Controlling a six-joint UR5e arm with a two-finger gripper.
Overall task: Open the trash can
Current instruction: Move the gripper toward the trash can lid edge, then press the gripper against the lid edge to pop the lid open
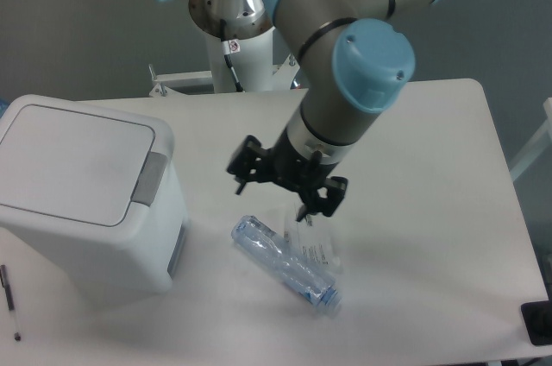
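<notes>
The trash can [82,189] is a large white boxy bin at the left of the table, its flat lid down and a grey latch [152,179] at its right edge. My gripper [274,198] hangs open above the table, to the right of the bin and apart from it, with nothing between its black fingers. It hovers high over the upper end of the crushed clear plastic bottle [285,263].
A small white labelled packet [316,247] lies against the bottle, partly under the gripper. A pen [9,299] lies at the table's front left. A dark object [536,323] sits at the right edge. The arm's base [233,12] stands at the back.
</notes>
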